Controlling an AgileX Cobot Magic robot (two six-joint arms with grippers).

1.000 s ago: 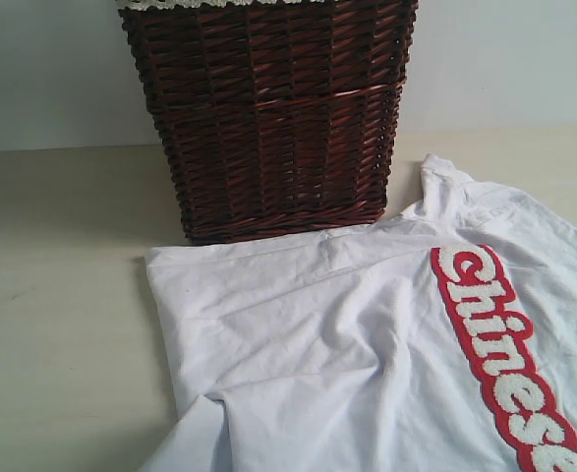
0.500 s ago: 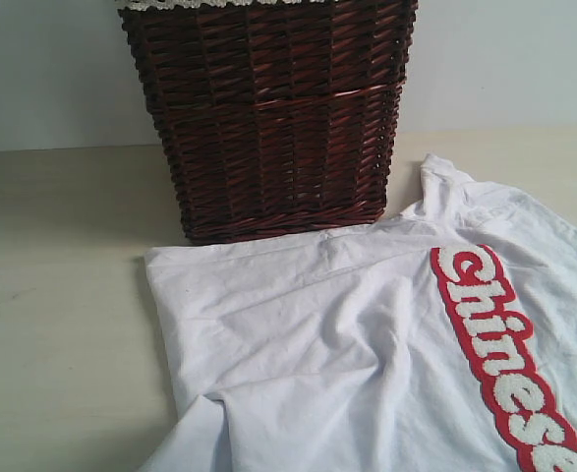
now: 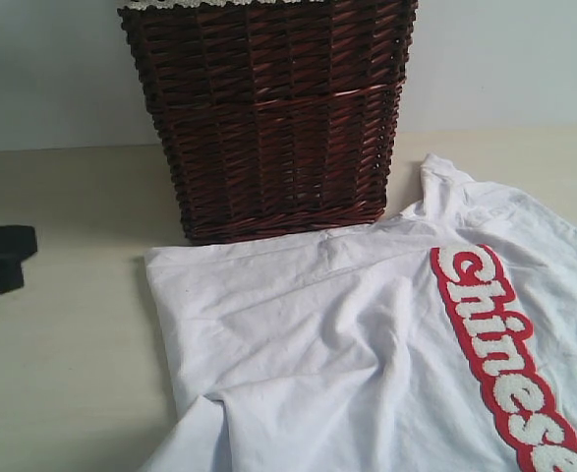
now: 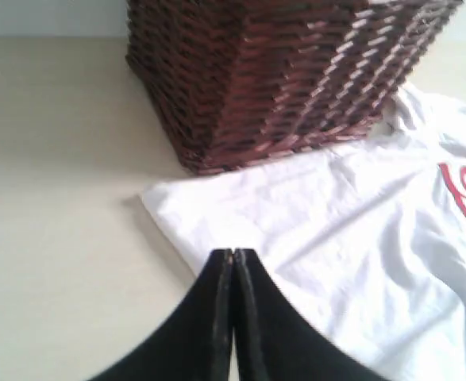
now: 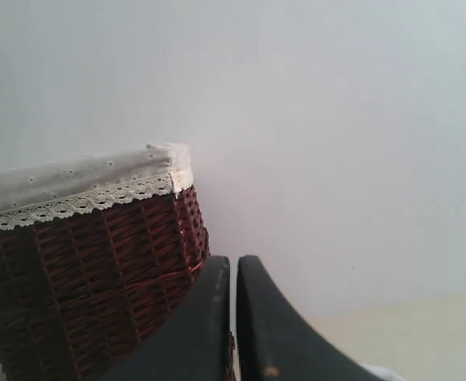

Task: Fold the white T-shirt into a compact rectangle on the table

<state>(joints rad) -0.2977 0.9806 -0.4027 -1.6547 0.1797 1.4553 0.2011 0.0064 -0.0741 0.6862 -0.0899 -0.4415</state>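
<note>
The white T-shirt (image 3: 367, 344) lies rumpled and unfolded across the near right of the tabletop (image 3: 62, 374), its red band with fuzzy "Chinese" lettering running toward the near right. Its far edge sits just beside the dark wicker basket (image 3: 278, 118). Its left edge runs straight, with bare tabletop wide open beyond. Out there the left end effector (image 4: 233, 254) hovers, pinched closed and empty. The right end effector (image 5: 233, 260), also closed on nothing, is raised well back from the basket.
</note>
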